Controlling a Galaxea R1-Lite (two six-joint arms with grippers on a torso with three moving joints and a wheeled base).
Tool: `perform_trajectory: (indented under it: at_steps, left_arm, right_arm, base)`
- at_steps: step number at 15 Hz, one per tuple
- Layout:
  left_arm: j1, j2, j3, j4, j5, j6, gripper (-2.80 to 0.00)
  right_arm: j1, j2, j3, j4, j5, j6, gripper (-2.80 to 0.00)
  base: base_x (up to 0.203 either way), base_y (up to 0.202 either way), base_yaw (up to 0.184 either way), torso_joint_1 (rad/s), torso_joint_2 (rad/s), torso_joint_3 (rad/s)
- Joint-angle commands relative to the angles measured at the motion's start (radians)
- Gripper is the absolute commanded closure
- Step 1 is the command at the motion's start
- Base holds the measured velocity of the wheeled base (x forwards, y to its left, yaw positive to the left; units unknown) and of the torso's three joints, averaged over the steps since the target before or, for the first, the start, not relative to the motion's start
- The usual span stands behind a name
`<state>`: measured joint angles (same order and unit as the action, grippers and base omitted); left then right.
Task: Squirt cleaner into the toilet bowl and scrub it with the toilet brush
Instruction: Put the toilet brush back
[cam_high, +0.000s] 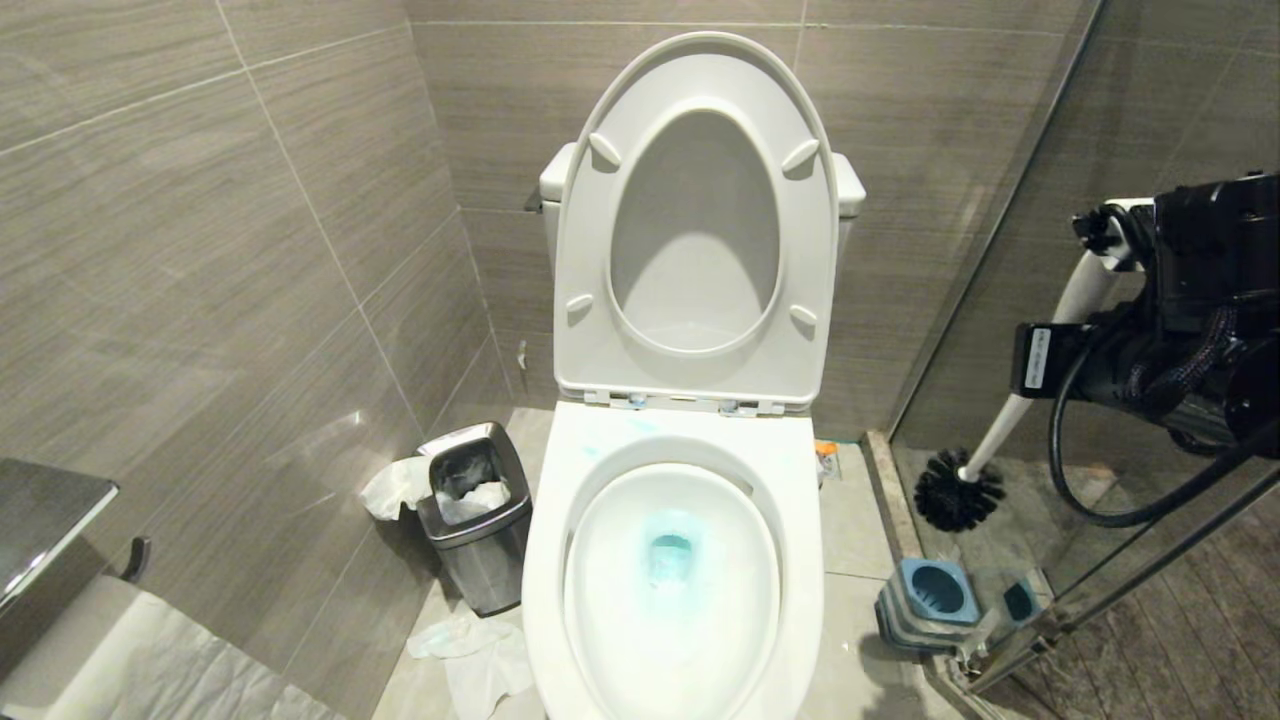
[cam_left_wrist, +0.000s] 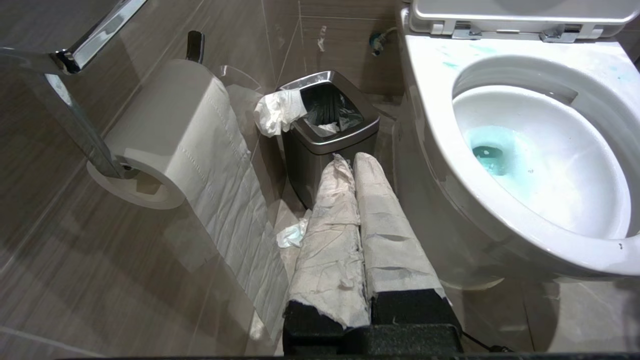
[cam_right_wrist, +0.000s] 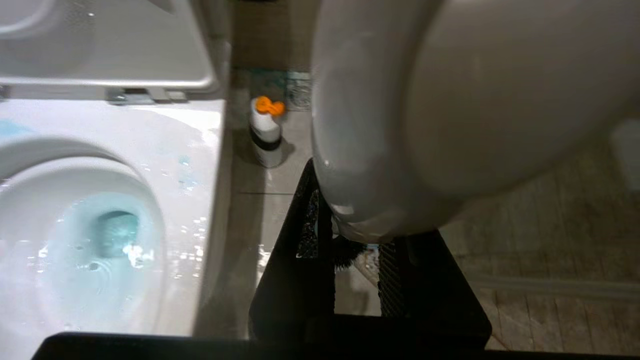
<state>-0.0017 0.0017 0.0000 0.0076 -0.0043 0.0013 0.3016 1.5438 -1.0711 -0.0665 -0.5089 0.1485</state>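
The toilet brush (cam_high: 1010, 400), a long slim white plastic handle with a round black bristly head, hangs tilted in the air to the right of the toilet, head low above the square blue-grey holder (cam_high: 930, 598) on the floor. The right pincer (cam_high: 1125, 240) is clamped on the handle's middle. The large glossy white ceramic toilet bowl (cam_high: 800, 520) stands open, seat and lid raised; thin turquoise cleaner (cam_high: 672, 556) tints the water and streaks the rim. A white bottle with orange cap (cam_right_wrist: 266, 131) stands on the floor beside the bowl. The left pincer (cam_left_wrist: 354, 162), paper-wrapped, is closed and empty near the small square steel bin (cam_high: 478, 530).
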Motion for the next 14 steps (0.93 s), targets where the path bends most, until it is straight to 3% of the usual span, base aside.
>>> perform_trajectory:
  at_steps: [1,3,9,11,14]
  left_arm:
    - [0.0,0.0,0.002,0.0,0.0,0.0,0.0]
    - [0.0,0.0,0.002,0.0,0.0,0.0,0.0]
    - [0.0,0.0,0.002,0.0,0.0,0.0,0.0]
    - [0.0,0.0,0.002,0.0,0.0,0.0,0.0]
    - [0.0,0.0,0.002,0.0,0.0,0.0,0.0]
  right_arm:
    - [-0.057,0.016,0.068,-0.069,0.004,-0.002,0.0]
    - [-0.115,0.051,0.146,-0.195,0.035,-0.045,0.0]
    - [-0.262,0.231,0.313,-0.601,0.306,-0.077,0.0]
    - [-0.3,0.315,0.342,-0.751,0.345,-0.08,0.0]
    - [-0.341,0.389,0.367,-0.786,0.351,-0.078,0.0]
  base:
    - [0.0,0.0,0.0,0.0,0.0,0.0]
    - [0.0,0.0,0.0,0.0,0.0,0.0]
    - [0.0,0.0,0.0,0.0,0.0,0.0]
    - [0.0,0.0,0.0,0.0,0.0,0.0]
    - [0.0,0.0,0.0,0.0,0.0,0.0]
